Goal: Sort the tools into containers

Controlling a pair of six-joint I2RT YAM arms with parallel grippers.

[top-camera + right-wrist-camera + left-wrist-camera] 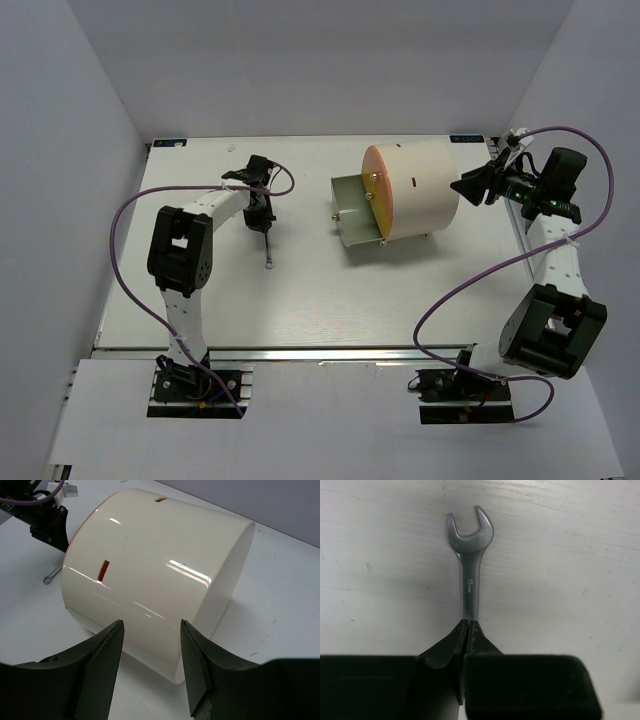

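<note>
The left gripper [469, 622] is shut just above the wrench's shaft, open end at twelve o'clock; the right gripper [151, 626] hangs released at three o'clock of the drum [150, 555].

The top external camera is looking steeply down from above and behind the arm bases [195, 385], taking in the whole surface [200, 310]. The left wrist camera is pointing along its own jaws, very near the surface, framing only the wrench [469, 555]. The right wrist camera is facing past its jaws at the white drum [160, 570], close up, catching the wrench at its far left. The top view is covering both.
</note>
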